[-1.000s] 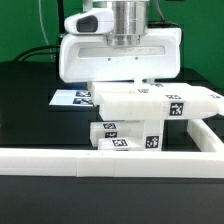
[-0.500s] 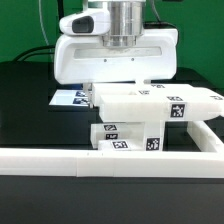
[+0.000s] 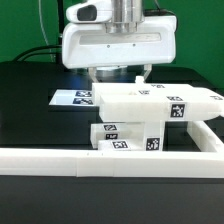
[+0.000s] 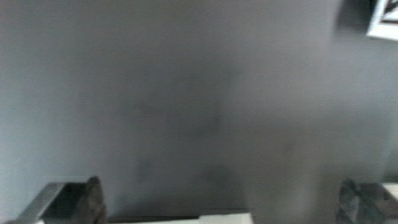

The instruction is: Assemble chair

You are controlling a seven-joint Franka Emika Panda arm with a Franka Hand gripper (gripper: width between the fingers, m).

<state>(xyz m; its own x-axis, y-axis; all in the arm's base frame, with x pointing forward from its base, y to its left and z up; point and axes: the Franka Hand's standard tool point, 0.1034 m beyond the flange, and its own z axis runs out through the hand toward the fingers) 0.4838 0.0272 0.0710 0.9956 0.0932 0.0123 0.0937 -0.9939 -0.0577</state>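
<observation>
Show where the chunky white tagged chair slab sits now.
In the exterior view, the chunky white tagged slab lies centre-right atop tagged white blocks, behind the long white rail, below the hand.

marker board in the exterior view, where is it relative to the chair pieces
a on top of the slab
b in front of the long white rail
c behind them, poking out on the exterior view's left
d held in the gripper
c: the marker board lies flat on the table, showing past the exterior view's left end of the chair's slab, behind the white rail, with the gripper above the slab.
</observation>
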